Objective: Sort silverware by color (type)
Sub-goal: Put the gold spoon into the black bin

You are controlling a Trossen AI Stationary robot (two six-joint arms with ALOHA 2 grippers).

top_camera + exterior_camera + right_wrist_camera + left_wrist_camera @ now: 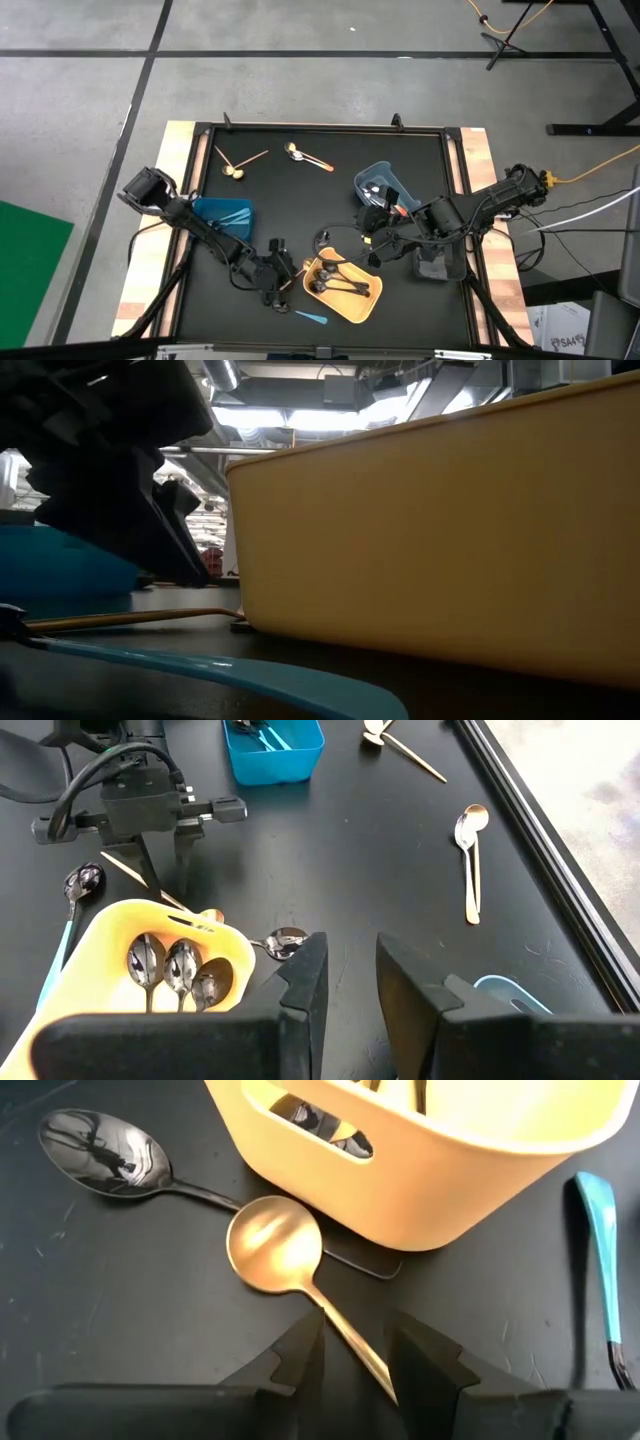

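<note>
A gold spoon [273,1243] lies flat on the black table beside the yellow bin [420,1170]. Its handle [350,1342] runs back between the fingers of my left gripper [358,1355], which is low over the table and open, one finger on each side of the handle with a gap showing. A black spoon [100,1150] lies next to it, its handle reaching the bin's foot. Several black spoons [180,965] lie in the yellow bin [343,288]. My right gripper [350,975] hangs open above the table right of the bin, with nothing between its fingers.
A blue bin [222,212] sits at the left and a light-blue bin [375,180] at centre right. Gold spoons [235,165] and an orange-handled silver spoon [305,157] lie at the far side. A light-blue-handled piece [312,317] lies near the front edge. A dark bin [437,262] stands under my right arm.
</note>
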